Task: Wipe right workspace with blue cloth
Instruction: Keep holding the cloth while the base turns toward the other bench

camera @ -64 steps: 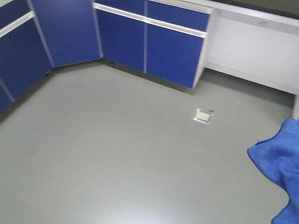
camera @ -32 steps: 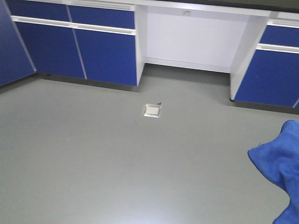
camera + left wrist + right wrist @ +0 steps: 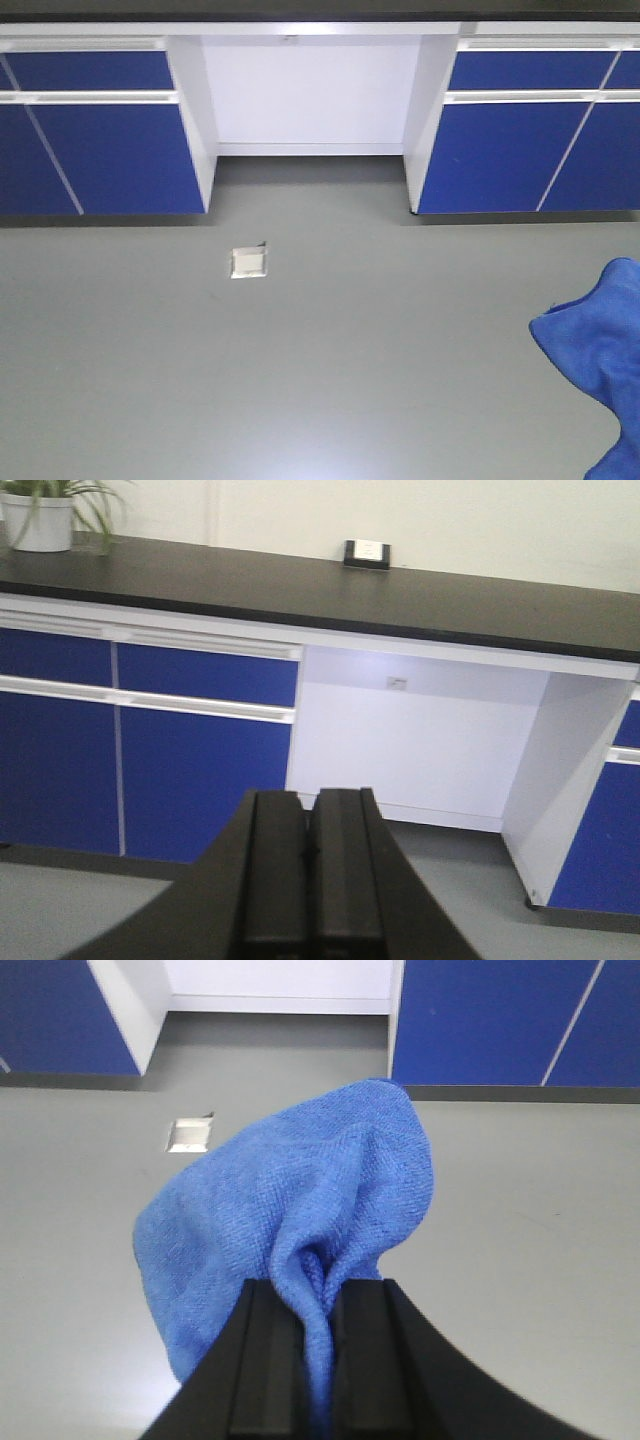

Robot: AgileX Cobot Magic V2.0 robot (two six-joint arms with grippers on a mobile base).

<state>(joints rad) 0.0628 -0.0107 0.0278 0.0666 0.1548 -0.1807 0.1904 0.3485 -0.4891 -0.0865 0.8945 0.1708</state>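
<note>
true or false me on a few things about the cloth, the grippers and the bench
1. The right gripper is shut on the bright blue microfibre cloth. True.
2. The left gripper holds a second cloth. False: its fingers are closed together with nothing between them.
3. The cloth lies spread on the matte black benchtop. False: it hangs from the right gripper over the grey floor.
4. A small black box with a white face stands on the benchtop by the wall. True.
5. The white pot with a green plant stands on the floor. False: it stands on the benchtop.
</note>
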